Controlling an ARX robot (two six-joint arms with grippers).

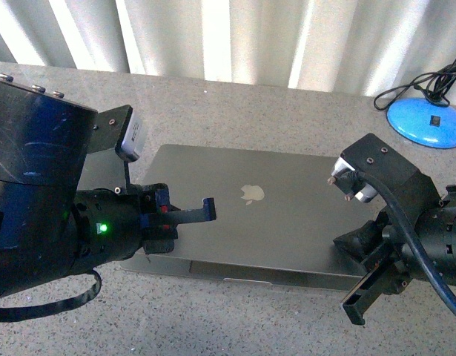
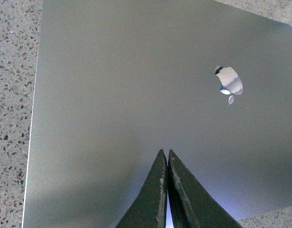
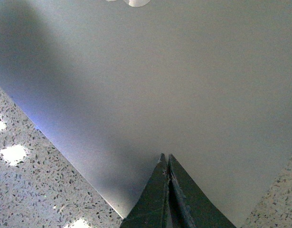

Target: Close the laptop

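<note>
A grey laptop (image 1: 242, 222) lies in the middle of a speckled stone table (image 1: 287, 111), its lid folded down flat over the base and the apple logo (image 1: 252, 193) facing up. The left gripper (image 1: 205, 210) sits over the lid at about 9 o'clock from the logo; in the left wrist view its fingers (image 2: 157, 190) are pressed together with nothing between them, above bare lid. The right gripper (image 1: 357, 300) is at about 4 o'clock from the logo, by the laptop's near right corner; the right wrist view shows its fingers (image 3: 153, 204) also pressed together and empty. At 2 o'clock from the laptop, well apart, a round blue base (image 1: 426, 122) with a black cable (image 1: 413, 87) rests near the pale ribbed wall (image 1: 213, 37).
</note>
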